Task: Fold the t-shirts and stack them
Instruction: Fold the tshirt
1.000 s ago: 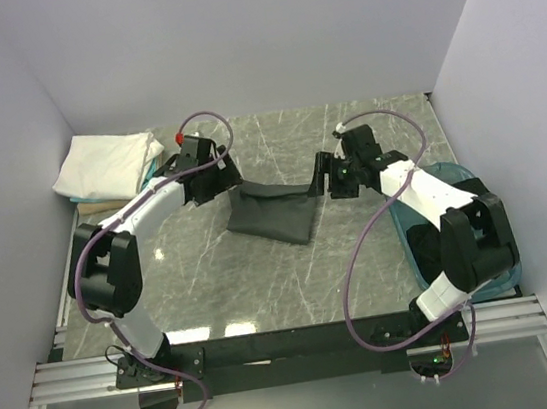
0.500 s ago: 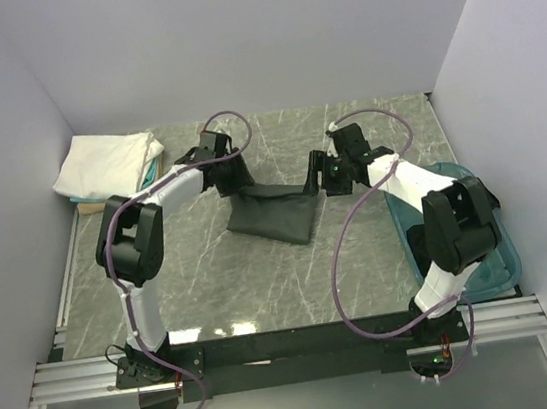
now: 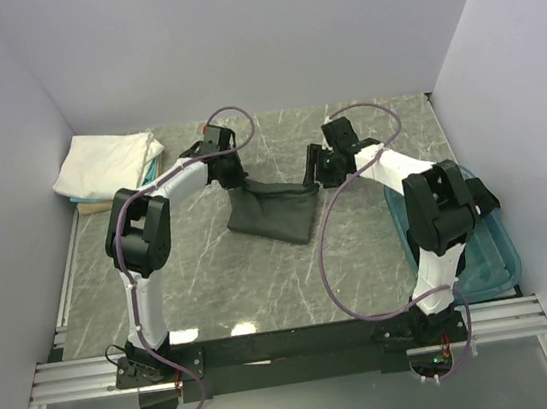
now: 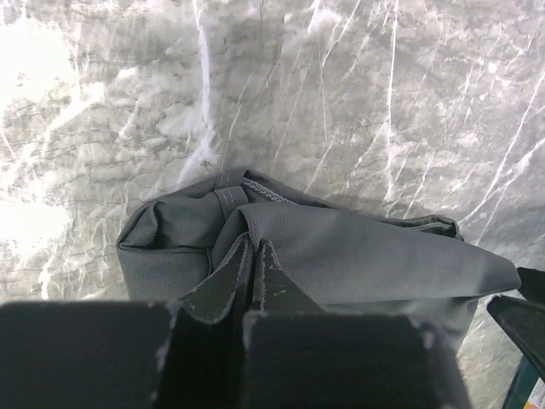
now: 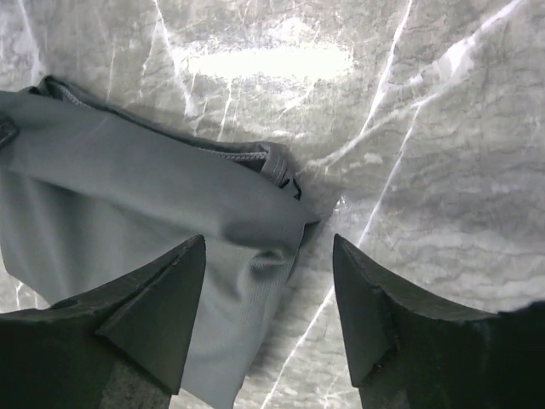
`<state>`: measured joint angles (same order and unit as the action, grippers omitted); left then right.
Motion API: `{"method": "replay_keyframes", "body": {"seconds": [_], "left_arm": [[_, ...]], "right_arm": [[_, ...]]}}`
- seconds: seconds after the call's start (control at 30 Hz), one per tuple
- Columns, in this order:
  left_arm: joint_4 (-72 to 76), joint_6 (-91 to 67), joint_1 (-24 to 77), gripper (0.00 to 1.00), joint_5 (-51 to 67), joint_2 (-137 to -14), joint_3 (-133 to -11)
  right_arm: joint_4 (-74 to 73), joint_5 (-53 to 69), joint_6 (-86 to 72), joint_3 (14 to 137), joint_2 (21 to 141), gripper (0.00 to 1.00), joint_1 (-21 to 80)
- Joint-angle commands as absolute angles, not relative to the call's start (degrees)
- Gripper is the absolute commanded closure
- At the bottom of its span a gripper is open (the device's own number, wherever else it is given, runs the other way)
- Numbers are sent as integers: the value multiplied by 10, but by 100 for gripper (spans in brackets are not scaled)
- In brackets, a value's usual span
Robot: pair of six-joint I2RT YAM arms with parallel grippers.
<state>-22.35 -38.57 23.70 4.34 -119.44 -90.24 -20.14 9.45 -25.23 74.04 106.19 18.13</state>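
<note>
A dark charcoal-grey t-shirt (image 3: 274,209) lies partly folded in the middle of the table. My left gripper (image 3: 234,178) is at its back left corner. In the left wrist view its fingertips (image 4: 253,244) are pressed together, with a fold of the grey t-shirt (image 4: 341,251) pinched between them. My right gripper (image 3: 312,172) hovers at the back right corner. There its jaws (image 5: 268,247) stand open astride the hem of the grey t-shirt (image 5: 128,187), touching nothing. A folded white t-shirt (image 3: 102,164) rests on a teal one (image 3: 156,158) at the back left.
A teal plastic bin (image 3: 492,251) stands at the right edge, partly hidden behind my right arm. Grey walls close the table in at the back and on both sides. Marble tabletop (image 3: 264,281) lies bare in front of the grey t-shirt.
My left gripper has gone from open to shut on the shirt's back left corner. Both grippers have moved down, onto the shirt's far corners. The right jaws have narrowed slightly.
</note>
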Motion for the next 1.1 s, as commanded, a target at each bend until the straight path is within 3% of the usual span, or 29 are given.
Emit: {"method": "replay_keyframes", "body": {"seconds": [0.0, 0.2, 0.23, 0.33, 0.37, 0.43, 0.83, 1.07], "left_arm": [[-222, -381, 239, 99, 24, -1172, -899], [-217, -391, 239, 99, 13, -1146, -882], [-221, -393, 239, 99, 12, -1143, -882], [-221, -396, 239, 99, 10, -1135, -878], [-221, -399, 239, 99, 9, -1134, -877], [-224, -404, 239, 99, 6, -1120, -872], [-219, -432, 239, 99, -23, -1009, -794], [-236, -432, 238, 99, -36, -1040, -820]], "right_arm": [[-193, 89, -262, 770, 1073, 34, 182], [-197, 90, -261, 798, 1109, 51, 182], [-212, 90, -258, 814, 1120, 60, 182], [-218, 97, -251, 819, 1123, 73, 182], [-218, 100, -249, 818, 1121, 88, 182], [-208, 107, -249, 803, 1102, 100, 183], [-193, 132, -246, 751, 1006, 100, 200], [-213, 119, -246, 789, 1051, 100, 199]]}}
